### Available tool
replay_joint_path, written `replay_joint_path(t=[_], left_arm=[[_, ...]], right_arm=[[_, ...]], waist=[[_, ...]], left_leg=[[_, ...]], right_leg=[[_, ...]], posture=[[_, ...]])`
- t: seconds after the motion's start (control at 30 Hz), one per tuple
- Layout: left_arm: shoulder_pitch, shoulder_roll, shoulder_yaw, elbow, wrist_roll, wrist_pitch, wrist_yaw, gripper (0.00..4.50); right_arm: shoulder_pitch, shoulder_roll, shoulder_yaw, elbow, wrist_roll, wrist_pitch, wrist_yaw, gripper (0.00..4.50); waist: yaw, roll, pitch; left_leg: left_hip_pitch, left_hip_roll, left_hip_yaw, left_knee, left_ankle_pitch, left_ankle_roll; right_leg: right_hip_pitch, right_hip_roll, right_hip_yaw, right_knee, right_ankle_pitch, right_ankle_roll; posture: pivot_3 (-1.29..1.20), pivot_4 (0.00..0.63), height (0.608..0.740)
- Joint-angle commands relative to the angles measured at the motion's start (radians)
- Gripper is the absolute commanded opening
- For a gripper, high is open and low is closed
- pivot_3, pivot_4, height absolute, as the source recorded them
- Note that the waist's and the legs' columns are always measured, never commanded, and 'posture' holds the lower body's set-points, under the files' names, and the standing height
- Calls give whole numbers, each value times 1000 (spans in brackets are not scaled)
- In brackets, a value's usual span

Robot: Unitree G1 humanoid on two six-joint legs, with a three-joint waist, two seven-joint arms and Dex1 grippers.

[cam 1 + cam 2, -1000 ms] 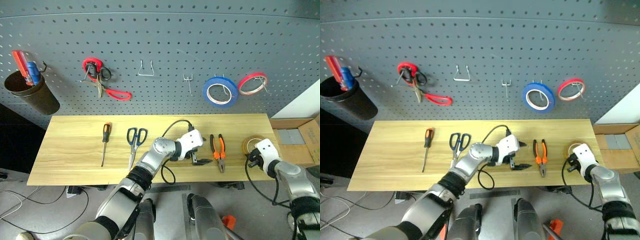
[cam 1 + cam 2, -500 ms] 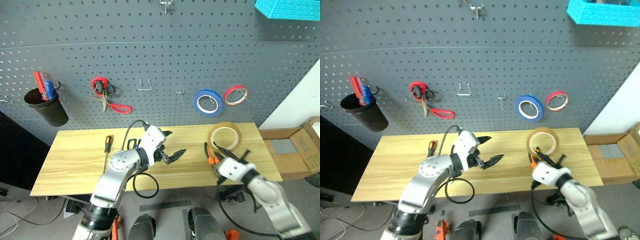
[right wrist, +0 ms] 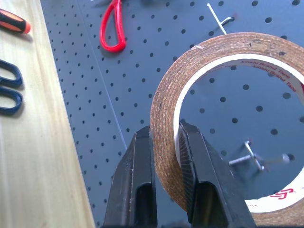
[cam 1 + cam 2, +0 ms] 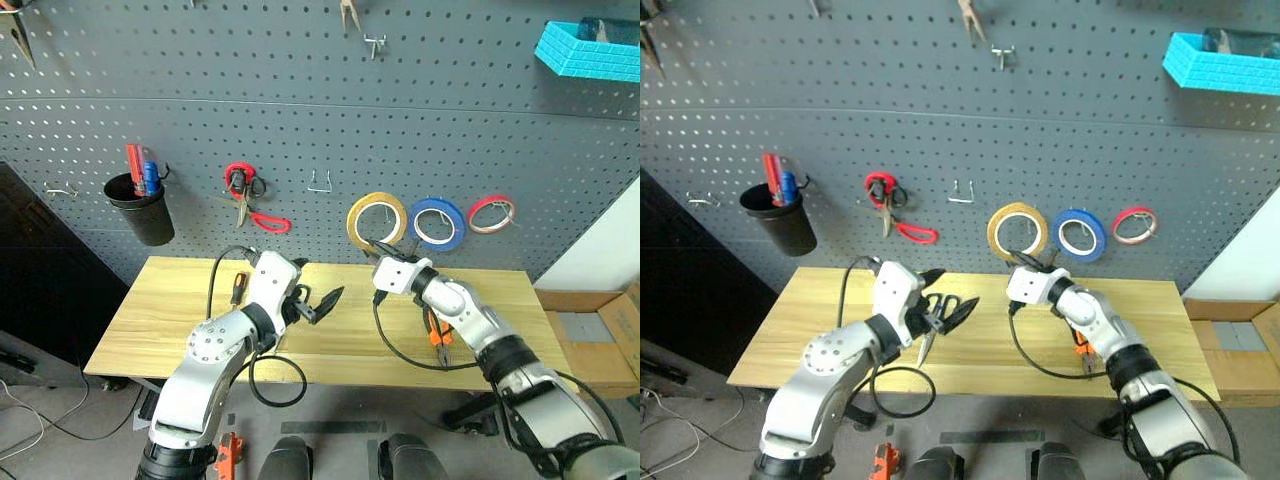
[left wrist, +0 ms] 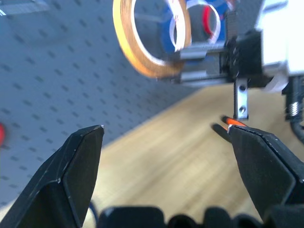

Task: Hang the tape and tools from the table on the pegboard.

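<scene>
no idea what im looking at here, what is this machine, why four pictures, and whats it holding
It is a humanoid robot with two arms, each ending in a two-fingered black gripper. Two pictures come from cameras on its head, looking down over its arms; the other two come from cameras on each wrist, looking along the fingers. The right gripper is shut on the rim of the yellow tape, holding it up against the grey pegboard, near a metal hook. The left gripper is open and holds nothing. On the wooden table lie the pliers, the dark-handled scissors and the screwdriver.
</scene>
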Motion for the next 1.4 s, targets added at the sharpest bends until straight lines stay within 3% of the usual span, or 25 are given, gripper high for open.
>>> replay_joint_path(t=[0.03,0.13,0.33,0.5,0.6,0.67,0.7,0.8,0.87,1.07,1.2,1.4], left_arm=[[-22,-1,7,-7,-13,-23,21,4500],[-29,0,0,0,-18,-29,25,4500],[-46,-7,-17,22,-27,-40,24,4500],[-28,-2,-27,29,-33,-47,15,4500],[-10,8,-50,73,-24,-70,-7,4500],[0,18,-66,116,-21,-94,-28,4500],[3,26,-81,150,-7,-133,-42,4500],[11,63,-124,211,28,-212,-85,4500],[14,83,-151,232,42,-239,-110,4500],[27,88,-177,211,39,-231,-120,4500],[49,93,-176,181,36,-212,-114,4500],[140,132,-139,95,21,-171,-103,4500]], right_arm=[[-41,-9,-21,75,52,-25,52,108],[-42,-6,-32,107,101,-17,121,108],[14,-15,-58,48,131,18,112,1944],[197,-28,-115,-169,172,176,112,3618],[372,-48,-138,-398,205,338,163,3618],[457,-23,-180,-543,255,565,184,3618],[475,15,-223,-604,285,784,169,3618],[435,119,-342,-709,355,1287,111,3618],[361,153,-400,-721,387,1479,85,3618],[111,161,-514,-611,438,1731,12,3618],[34,172,-546,-579,469,1822,-16,3618],[18,167,-454,-514,493,1865,-1,3618]], waist=[[2,1,-9],[2,0,-13],[0,1,-14],[2,1,-15],[3,2,-14],[0,5,-13],[-5,6,-10],[-29,12,2],[-41,14,13],[-64,20,65],[-71,18,79],[-80,18,112]], left_leg=[[0,0,0,0,0,0],[1,0,0,0,0,0],[2,0,0,0,-1,3],[1,0,0,0,-1,3],[1,0,0,0,-2,3],[2,0,0,0,-2,4],[2,0,0,0,-2,4],[6,1,1,1,-1,5],[10,2,1,1,0,7],[7,1,0,-1,2,11],[-6,0,0,-1,-1,16],[-22,1,0,-1,-4,21]], right_leg=[[0,0,0,0,0,0],[0,0,1,0,0,0],[1,1,1,1,0,-1],[1,1,1,1,0,-1],[1,0,1,1,0,-1],[1,1,1,1,-1,-2],[1,1,1,1,-1,-1],[5,1,2,2,-5,-3],[7,1,1,3,-6,-5],[5,1,1,3,-5,-3],[-8,1,1,4,0,-4],[-23,-1,1,4,-1,-5]], posture=[[142,15,740],[132,17,740],[103,37,740],[77,66,740],[62,85,740],[45,102,740],[26,119,740],[-22,160,740],[-39,185,740],[-77,250,740],[-72,279,740],[-31,315,740]])
